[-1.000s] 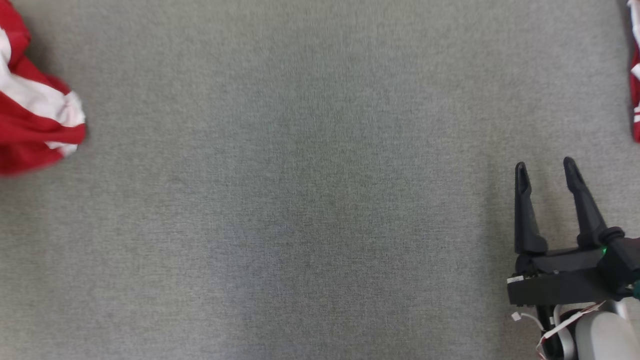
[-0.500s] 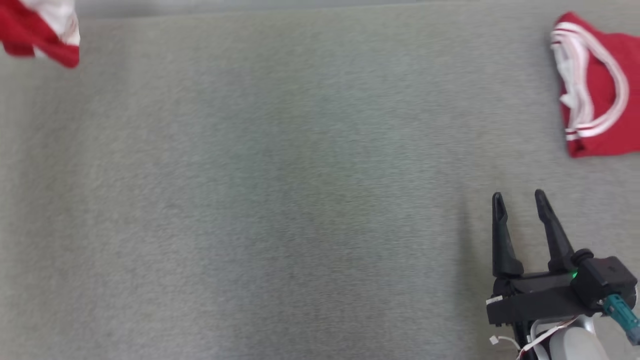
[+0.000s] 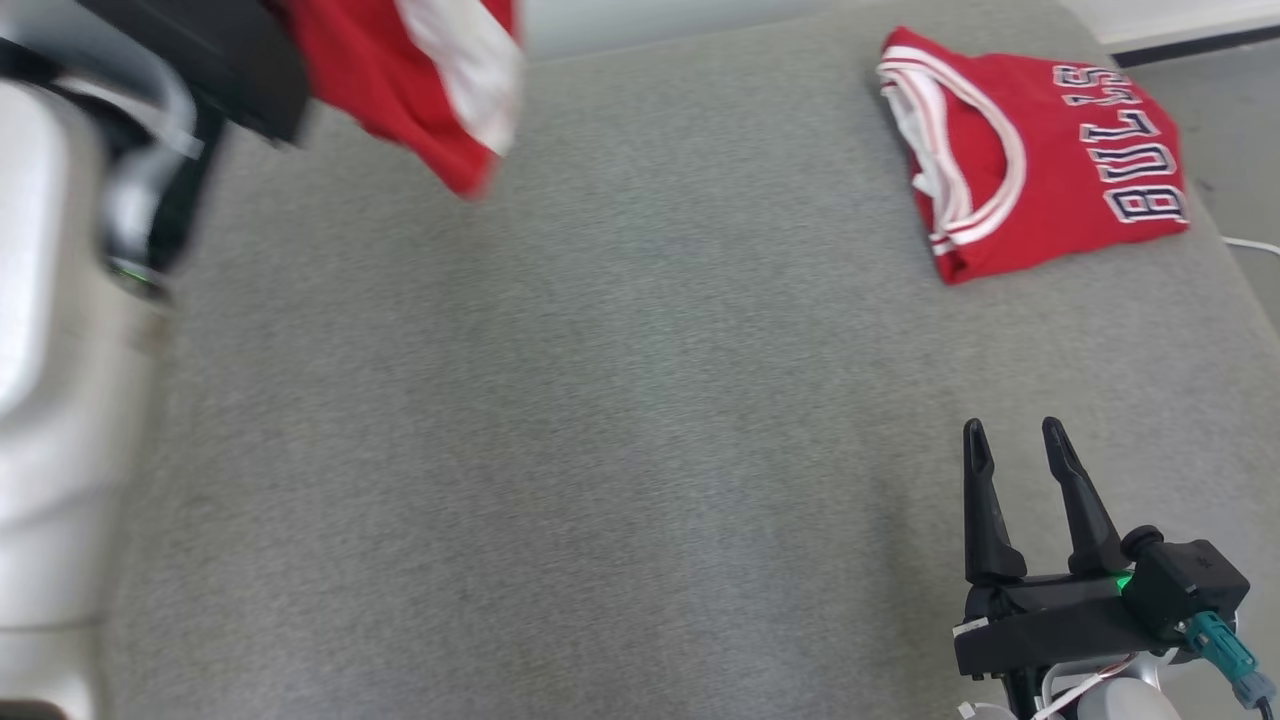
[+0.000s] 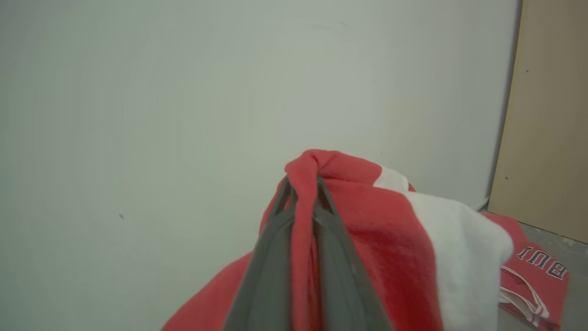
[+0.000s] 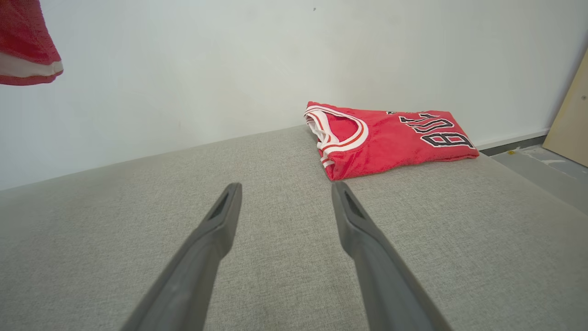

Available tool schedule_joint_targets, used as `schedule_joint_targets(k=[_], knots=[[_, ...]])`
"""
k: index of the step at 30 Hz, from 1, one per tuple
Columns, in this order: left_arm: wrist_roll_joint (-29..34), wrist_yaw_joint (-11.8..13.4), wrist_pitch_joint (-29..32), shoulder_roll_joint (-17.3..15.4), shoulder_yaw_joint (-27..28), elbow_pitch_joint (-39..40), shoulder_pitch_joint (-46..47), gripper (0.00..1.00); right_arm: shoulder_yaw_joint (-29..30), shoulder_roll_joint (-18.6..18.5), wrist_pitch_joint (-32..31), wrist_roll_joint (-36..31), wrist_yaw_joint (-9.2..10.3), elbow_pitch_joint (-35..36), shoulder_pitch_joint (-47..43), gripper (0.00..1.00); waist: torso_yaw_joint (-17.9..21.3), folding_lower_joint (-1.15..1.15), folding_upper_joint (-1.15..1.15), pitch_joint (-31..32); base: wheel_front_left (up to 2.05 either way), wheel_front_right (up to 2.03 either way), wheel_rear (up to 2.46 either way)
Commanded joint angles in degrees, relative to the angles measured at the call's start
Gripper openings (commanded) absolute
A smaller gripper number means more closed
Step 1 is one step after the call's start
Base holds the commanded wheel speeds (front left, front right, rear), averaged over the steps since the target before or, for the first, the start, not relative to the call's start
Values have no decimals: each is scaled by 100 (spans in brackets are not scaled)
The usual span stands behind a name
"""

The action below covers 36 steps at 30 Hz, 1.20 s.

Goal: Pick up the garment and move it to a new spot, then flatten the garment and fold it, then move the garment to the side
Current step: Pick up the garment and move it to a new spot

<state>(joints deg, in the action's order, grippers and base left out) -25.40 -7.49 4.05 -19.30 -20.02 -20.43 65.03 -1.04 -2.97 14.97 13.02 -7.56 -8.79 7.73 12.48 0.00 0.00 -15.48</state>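
Note:
A red garment with a white band (image 3: 420,70) hangs in the air at the far left of the grey fabric surface (image 3: 600,400). In the left wrist view my left gripper (image 4: 303,184) is shut on a bunched fold of the garment (image 4: 367,239), the cloth pinched between both fingers and draping over them. In the head view the left fingertips are out of frame. My right gripper (image 3: 1010,435) is open and empty, low over the near right of the surface. From the right wrist, the right gripper (image 5: 282,188) points across bare fabric, and the garment's hem (image 5: 23,41) hangs at the upper left.
A folded red jersey with dark lettering (image 3: 1040,150) lies at the far right corner, also seen as the folded jersey (image 5: 386,138). A pale wall (image 5: 183,69) runs behind the surface. Floor (image 3: 1240,120) and a tan board (image 5: 569,119) lie past the right edge.
The head camera has swung, bringing the folded jersey and my pale left arm into the picture. The hanging garment shows further right and higher. The right gripper stays open.

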Motion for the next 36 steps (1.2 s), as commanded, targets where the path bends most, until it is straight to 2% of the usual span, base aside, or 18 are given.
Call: schedule_joint_targets(k=[1,6,10,20,21,22,23,24,30,36], knots=[[-58,35,2,119,-108,115,-223,0,-20,12,22,44,17,18,-31,100,257,0,0,77,0,0,0],[-101,101,-21,494,-473,347,-904,0,-75,13,25,131,17,64,-76,100,356,0,0,82,0,0,0],[-114,121,-76,631,-689,352,-1410,0,-115,12,25,179,17,66,-75,100,389,0,0,87,0,0,0],[-191,230,-565,1042,-1256,-131,-3034,0,-213,11,25,273,17,-13,-117,100,427,0,0,176,0,0,0],[-174,225,-603,1072,-1317,-189,-3123,2,-211,12,20,260,17,-24,-127,100,406,0,0,195,0,0,0],[-146,231,-662,1104,-1366,-249,-3194,43,-203,11,19,242,17,-40,-134,100,376,0,0,222,0,0,0],[-114,225,-701,1138,-1429,-301,-3244,89,-203,11,19,222,17,-50,-141,100,343,0,0,253,0,0,0],[-117,219,-752,1180,-1469,-330,-3276,100,-210,11,19,202,17,-62,-147,100,310,0,0,285,0,0,0],[-132,338,-1378,1240,-1329,-184,-3287,100,-106,10,18,59,17,-127,-239,100,49,0,0,574,0,0,0],[-77,645,-1784,943,-892,152,-3492,100,-18,9,19,-82,17,-128,-382,100,-252,0,0,873,0,0,0]])
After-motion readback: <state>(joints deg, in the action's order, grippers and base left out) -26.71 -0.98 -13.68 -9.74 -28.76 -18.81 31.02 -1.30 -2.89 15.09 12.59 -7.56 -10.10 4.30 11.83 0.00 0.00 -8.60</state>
